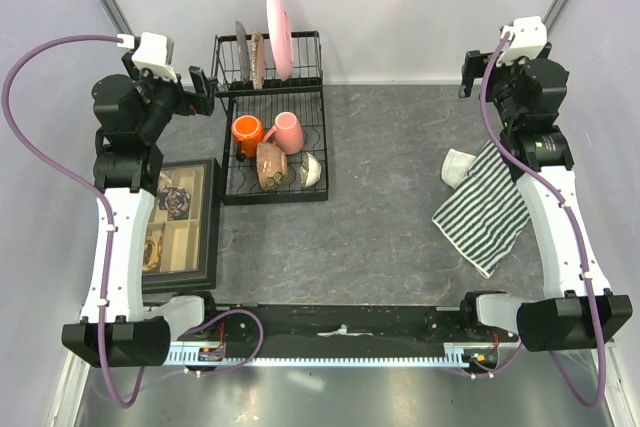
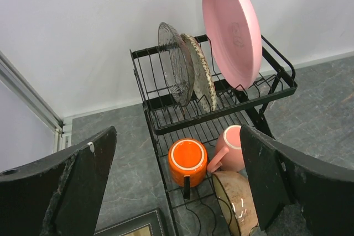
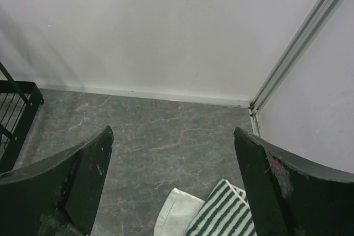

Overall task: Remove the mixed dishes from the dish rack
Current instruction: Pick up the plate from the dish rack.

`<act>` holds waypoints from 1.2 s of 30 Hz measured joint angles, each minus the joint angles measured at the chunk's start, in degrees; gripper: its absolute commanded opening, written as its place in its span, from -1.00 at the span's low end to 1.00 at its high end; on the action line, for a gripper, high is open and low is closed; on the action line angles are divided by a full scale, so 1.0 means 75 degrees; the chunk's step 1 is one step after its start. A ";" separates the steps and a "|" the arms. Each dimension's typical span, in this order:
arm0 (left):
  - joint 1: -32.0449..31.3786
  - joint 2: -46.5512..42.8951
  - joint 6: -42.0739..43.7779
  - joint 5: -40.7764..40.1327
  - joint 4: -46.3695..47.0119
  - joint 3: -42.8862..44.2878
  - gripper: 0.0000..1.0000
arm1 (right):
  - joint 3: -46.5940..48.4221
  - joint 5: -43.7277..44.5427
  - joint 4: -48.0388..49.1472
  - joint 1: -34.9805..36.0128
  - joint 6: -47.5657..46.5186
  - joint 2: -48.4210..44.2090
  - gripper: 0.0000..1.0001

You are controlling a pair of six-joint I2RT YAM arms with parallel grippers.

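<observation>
One orange mug (image 2: 188,161) lies ahead of the left pincer (image 2: 177,132), which gapes wide apart.

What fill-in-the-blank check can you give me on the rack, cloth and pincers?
1. The tallest plate in the rack is ___.
2. The mug beside the pink mug is ___.
3. The left pincer and right pincer are both ___.
4. The striped cloth lies to the rack's ___.
Missing: pink, orange, open, right.

Black rack (image 1: 290,192) is holding a pink dish (image 2: 231,29) upright at the back; orange mug (image 2: 187,161), pink mug (image 2: 235,147), brown bowl (image 2: 238,203) and white bowl (image 1: 311,169) are sitting on its base.
</observation>
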 measured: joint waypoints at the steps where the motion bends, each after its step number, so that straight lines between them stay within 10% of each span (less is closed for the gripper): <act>1: 0.0000 0.0000 0.0000 0.0003 0.0006 0.0000 0.99 | -0.0026 0.0000 0.0000 0.0000 0.0000 0.0000 0.96; 20: 0.0000 0.0731 -0.0230 0.0600 0.0082 0.0169 0.94 | -0.0087 -0.0344 -0.0006 0.0000 -0.0029 0.0000 0.96; 36: -0.0204 0.4543 -0.1107 0.2637 -0.0918 0.4779 0.95 | -0.0254 -0.0761 -0.0035 0.0000 -0.0172 0.0061 0.96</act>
